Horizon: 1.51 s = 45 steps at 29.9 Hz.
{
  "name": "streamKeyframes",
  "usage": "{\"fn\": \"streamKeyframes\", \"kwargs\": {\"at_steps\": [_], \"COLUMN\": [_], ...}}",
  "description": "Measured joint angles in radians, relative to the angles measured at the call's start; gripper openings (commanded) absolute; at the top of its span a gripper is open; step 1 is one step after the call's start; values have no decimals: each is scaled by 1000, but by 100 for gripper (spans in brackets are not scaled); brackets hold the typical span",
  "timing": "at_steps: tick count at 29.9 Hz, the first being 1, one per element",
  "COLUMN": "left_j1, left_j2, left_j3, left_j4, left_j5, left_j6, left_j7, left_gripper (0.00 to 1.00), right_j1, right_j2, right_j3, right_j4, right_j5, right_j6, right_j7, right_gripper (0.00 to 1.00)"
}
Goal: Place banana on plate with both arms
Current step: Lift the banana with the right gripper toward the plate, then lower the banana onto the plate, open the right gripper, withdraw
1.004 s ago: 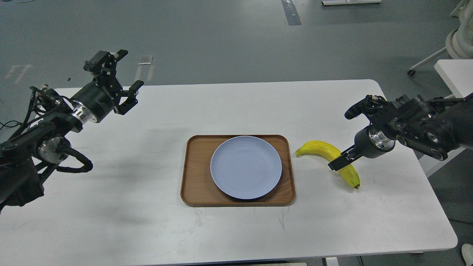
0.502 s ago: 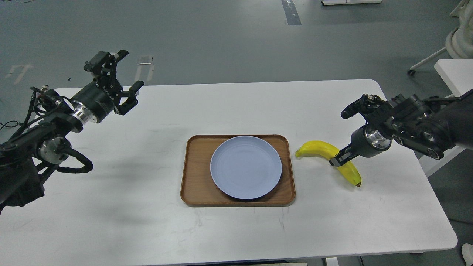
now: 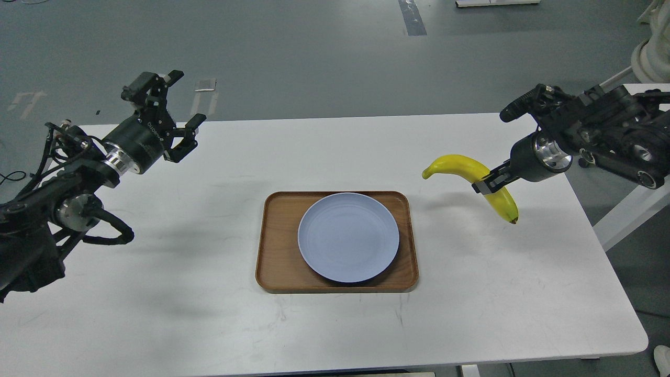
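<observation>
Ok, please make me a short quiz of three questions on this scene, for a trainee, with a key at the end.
1. True or false: the banana lies on the table.
2. Which pincer holds the banana: A) the left pincer, B) the right pincer, C) both?
3. Fill in: the plate sits on a brown ____.

Key:
1. False; it hangs in the air, and its shadow falls on the table below it.
2. B; the left pincer is open and holds nothing.
3. tray.
</observation>
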State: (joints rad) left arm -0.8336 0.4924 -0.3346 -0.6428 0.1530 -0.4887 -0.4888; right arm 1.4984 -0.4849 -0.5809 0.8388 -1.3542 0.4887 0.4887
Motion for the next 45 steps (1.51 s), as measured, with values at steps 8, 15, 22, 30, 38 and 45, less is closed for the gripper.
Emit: {"fn": "streamKeyframes", "kwargs": {"at_steps": [8,15,22,30,38,45], "left_j1": [0,0,0,1,0,-1], "left_j2": [3,3,-1,-1,1,2], "left_j3": [-1,-1,-1,-1,-4,-5], "left_j4": [0,1,5,6,6,6], "left_j5": [-1,-2,-3,-3,-4,-4], "left_j6": [0,0,0,0,0,0], "left_j7": [0,0,0,0,0,0], "left_gripper": [98,98,98,98,98,98], "right_j1": [41,2,-52,-64,-77,-82], "right_j2": [196,337,368,375,391,389], "right_j3": [-8,-34,-65,-59,-73,-69], "right_j4": [-3,-55,-67,-71,-89,-103], "right_j5": [205,277,294,353,356,357], "right_j6": [0,0,0,0,0,0], "right_j7": [0,0,0,0,0,0], "right_gripper": [13,22,28,35,60,95]}}
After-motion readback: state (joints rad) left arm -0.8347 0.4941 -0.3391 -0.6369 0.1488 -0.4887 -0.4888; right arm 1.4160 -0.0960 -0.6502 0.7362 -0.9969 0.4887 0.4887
